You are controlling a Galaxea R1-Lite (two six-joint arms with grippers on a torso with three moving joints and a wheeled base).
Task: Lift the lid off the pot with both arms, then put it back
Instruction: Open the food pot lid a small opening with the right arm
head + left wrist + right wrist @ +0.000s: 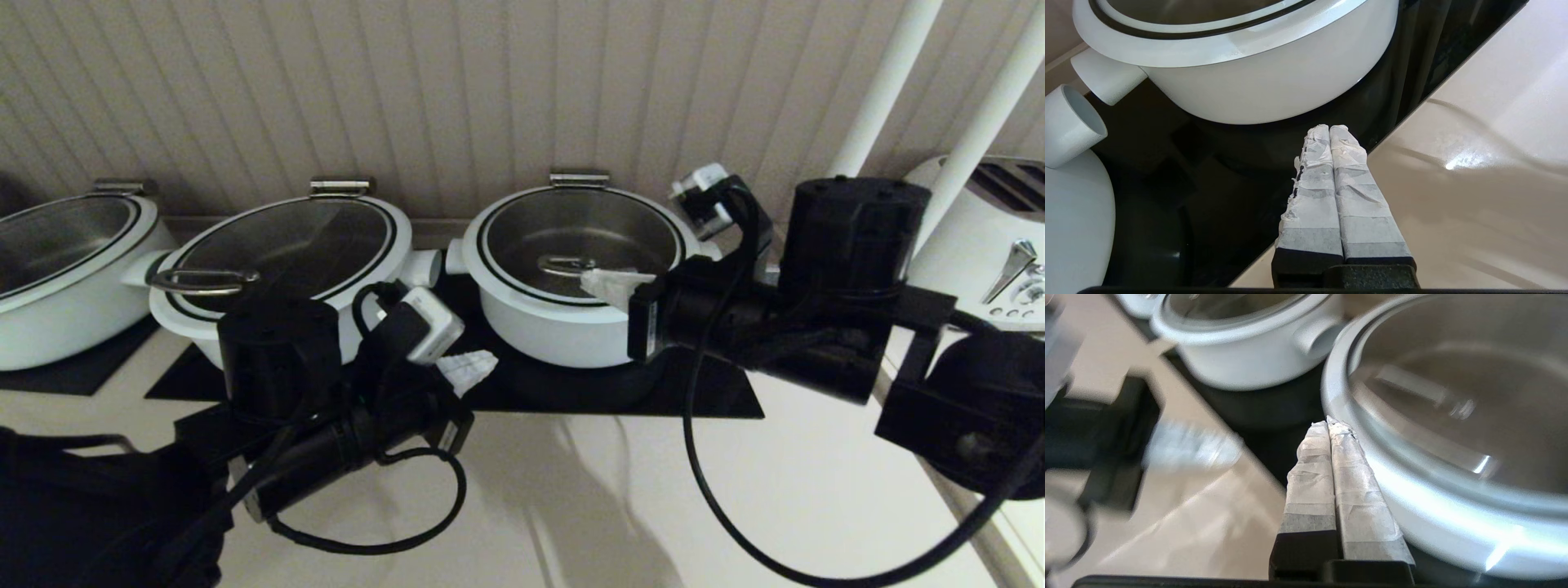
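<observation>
The deep white pot (539, 322) stands on a black mat, third from the left. Its clear-glass lid (584, 224) rests on it, with the metal loop handle (566, 263) at its centre. My right gripper (608, 286) is shut and empty, its taped tips over the pot's front right rim, just right of the loop handle. In the right wrist view the right gripper (1327, 424) lies beside the pot's rim (1412, 490). My left gripper (469, 367) is shut and empty, low in front of the pot's left side. In the left wrist view the left gripper (1329, 128) points at the pot's wall (1257, 90).
Two wider white pots with off-centre lid handles (286, 253) (57, 269) stand to the left, the nearer one almost touching the pot's side handle (455, 260). A white toaster (988, 245) is at the far right. The black mat (718, 392) ends at the beige counter (571, 506).
</observation>
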